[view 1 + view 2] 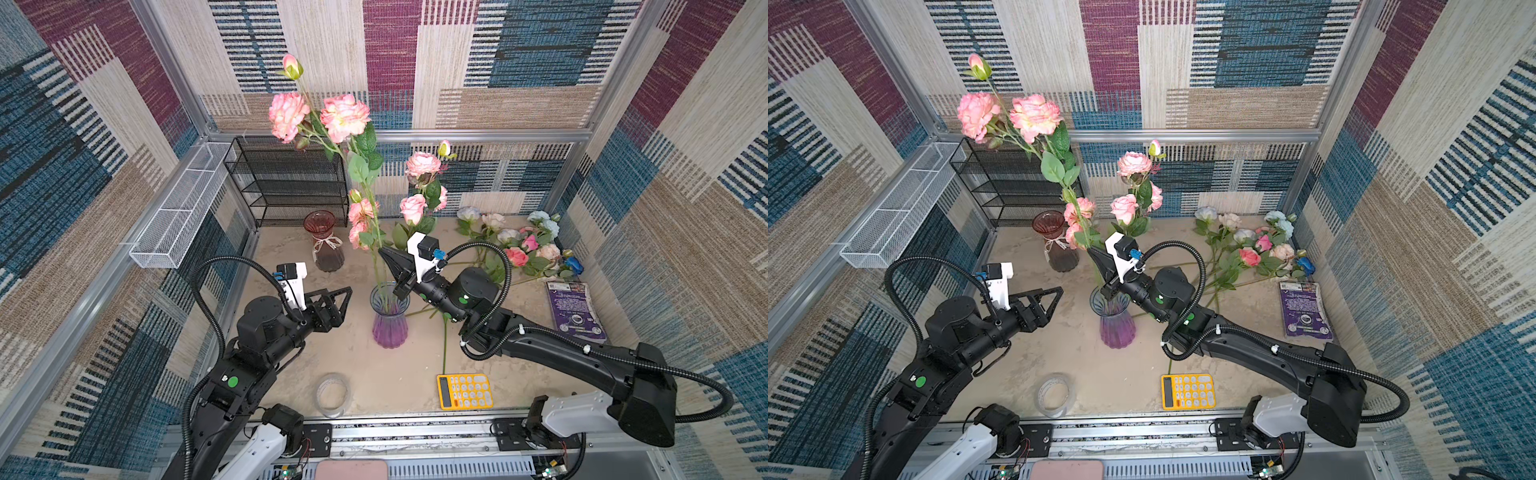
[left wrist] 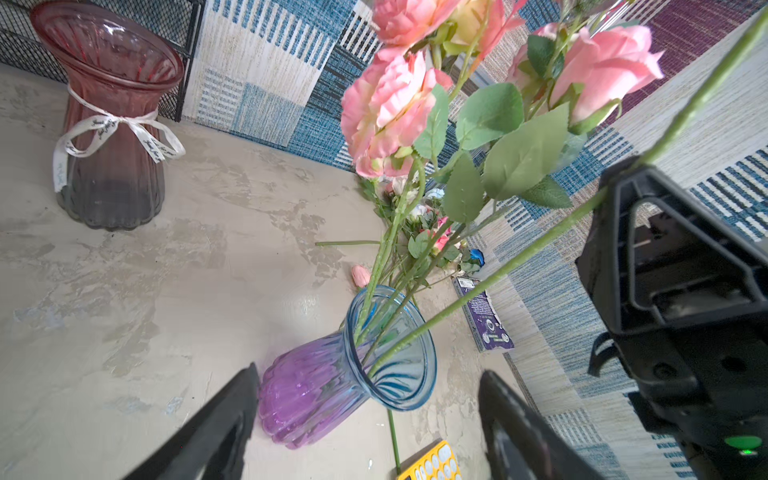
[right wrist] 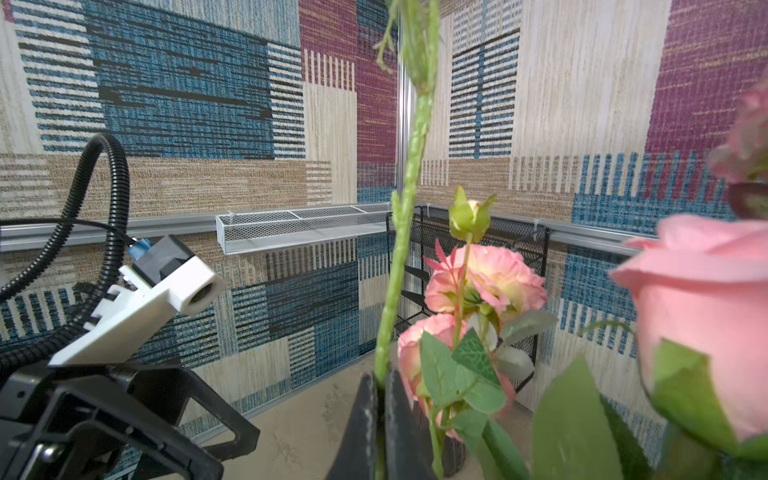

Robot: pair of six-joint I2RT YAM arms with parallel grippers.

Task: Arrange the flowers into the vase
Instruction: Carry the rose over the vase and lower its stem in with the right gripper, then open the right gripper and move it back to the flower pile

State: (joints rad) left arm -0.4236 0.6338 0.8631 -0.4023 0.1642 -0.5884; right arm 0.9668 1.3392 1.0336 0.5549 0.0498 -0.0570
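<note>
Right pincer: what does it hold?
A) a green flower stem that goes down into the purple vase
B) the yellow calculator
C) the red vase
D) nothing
A: the right pincer is shut on a green stem whose lower end sits inside the purple vase.

In the middle vase (image 1: 389, 328), standing flowers (image 1: 345, 116); second vase (image 1: 327, 249) behind-left, loose flowers (image 1: 519, 251) behind-right, calculator (image 1: 464, 390) in front.

On my screen: maroon vase (image 1: 325, 241) beside black mesh rack (image 1: 286, 183); white wire basket (image 1: 178, 216) on left wall; tape roll (image 1: 332, 395), yellow calculator (image 1: 464, 390) and purple booklet (image 1: 575, 309) lie flat.
</note>
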